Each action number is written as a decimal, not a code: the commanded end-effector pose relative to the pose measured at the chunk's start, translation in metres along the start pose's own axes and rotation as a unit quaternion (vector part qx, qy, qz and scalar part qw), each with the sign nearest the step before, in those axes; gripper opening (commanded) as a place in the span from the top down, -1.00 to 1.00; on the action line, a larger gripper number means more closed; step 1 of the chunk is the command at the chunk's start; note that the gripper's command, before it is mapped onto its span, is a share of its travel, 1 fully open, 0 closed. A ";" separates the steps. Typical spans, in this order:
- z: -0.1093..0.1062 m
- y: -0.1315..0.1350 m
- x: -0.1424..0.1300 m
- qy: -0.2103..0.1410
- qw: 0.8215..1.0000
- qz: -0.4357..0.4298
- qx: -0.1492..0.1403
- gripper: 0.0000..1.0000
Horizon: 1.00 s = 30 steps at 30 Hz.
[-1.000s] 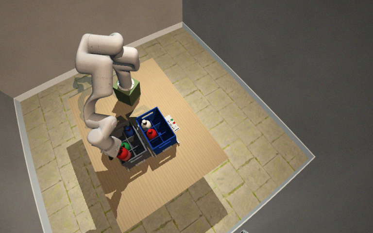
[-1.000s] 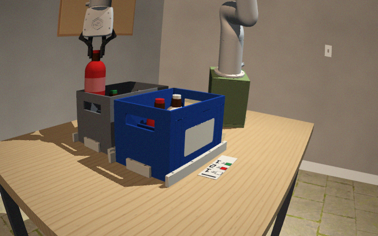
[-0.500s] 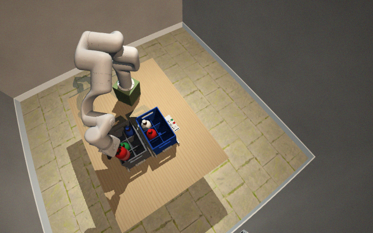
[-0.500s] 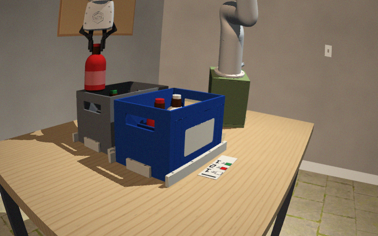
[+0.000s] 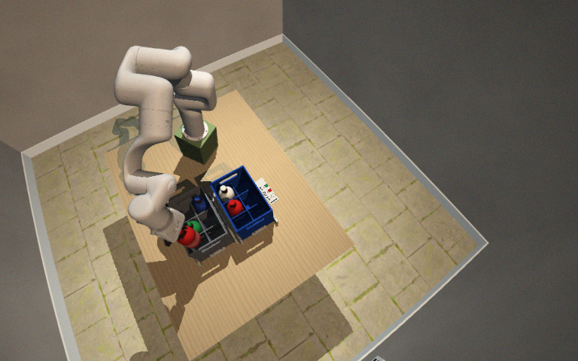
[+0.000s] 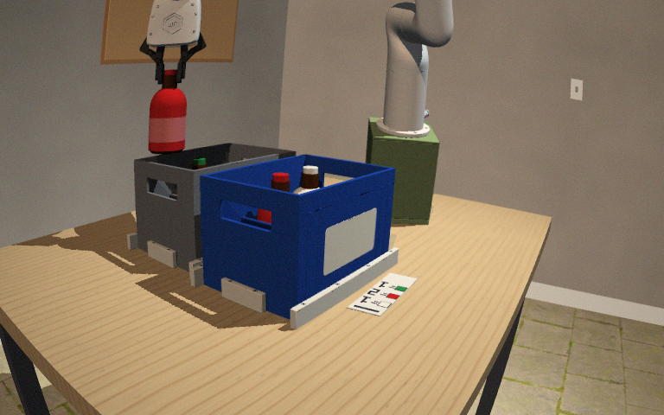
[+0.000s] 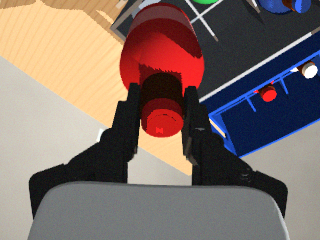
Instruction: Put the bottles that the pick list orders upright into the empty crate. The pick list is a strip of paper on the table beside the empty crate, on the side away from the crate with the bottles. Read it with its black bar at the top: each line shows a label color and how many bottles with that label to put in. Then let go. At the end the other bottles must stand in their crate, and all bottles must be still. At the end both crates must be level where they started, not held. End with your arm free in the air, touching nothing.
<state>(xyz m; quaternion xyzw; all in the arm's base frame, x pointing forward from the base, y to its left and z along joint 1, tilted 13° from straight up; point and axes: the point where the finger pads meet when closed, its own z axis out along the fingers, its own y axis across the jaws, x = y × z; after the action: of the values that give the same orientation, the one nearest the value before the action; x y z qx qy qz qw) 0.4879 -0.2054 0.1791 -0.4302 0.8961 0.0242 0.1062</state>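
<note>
Red bottle [image 5: 188, 236] [image 6: 168, 122] [image 7: 162, 52]: upright, above the gray crate [image 5: 217, 249] [image 6: 163, 215] [image 7: 205, 92].
Gripper [image 6: 169, 73] [image 7: 161, 99]: clamped on its neck; fingertips hidden in top view.
Green bottle [image 5: 193, 226] [image 6: 199, 162] [image 7: 204, 1]: mostly hidden in exterior; cut off in wrist.
Blue bottle [image 5: 199, 203] [image 7: 282, 5]: top and wrist only.

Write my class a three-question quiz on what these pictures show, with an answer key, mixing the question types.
1. Multiple choice: what color is the raised bottle that the gripper holds?
a) green
b) red
c) blue

2. True or false: the pick list lies between the two crates.

3. Fill in the missing word: in the blue crate stand a red-capped bottle and a ____-capped bottle.

Key: 1 b; 2 false; 3 white.
</note>
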 end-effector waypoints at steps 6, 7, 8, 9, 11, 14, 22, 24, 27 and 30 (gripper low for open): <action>-0.003 0.002 -0.005 0.000 1.000 0.000 0.003 1.00; -0.002 0.003 -0.006 0.000 1.000 0.000 0.003 1.00; -0.002 0.005 -0.008 -0.001 1.000 0.000 0.003 1.00; -0.002 0.006 -0.009 -0.001 1.000 0.000 0.003 1.00; -0.002 0.009 -0.012 -0.001 1.000 0.000 0.003 1.00; -0.002 0.013 -0.017 -0.001 1.000 0.000 0.003 1.00; -0.002 0.022 -0.028 -0.001 1.000 0.000 0.003 1.00; -0.002 0.023 -0.029 -0.001 1.000 0.000 0.003 1.00; -0.002 0.027 -0.034 -0.001 1.000 0.000 0.003 1.00; -0.002 0.031 -0.038 -0.001 1.000 0.000 0.003 1.00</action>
<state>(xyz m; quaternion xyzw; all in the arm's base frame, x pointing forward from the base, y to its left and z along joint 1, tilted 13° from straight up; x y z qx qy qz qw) 0.4858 -0.1618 0.1849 -0.4299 0.8963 0.0241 0.1061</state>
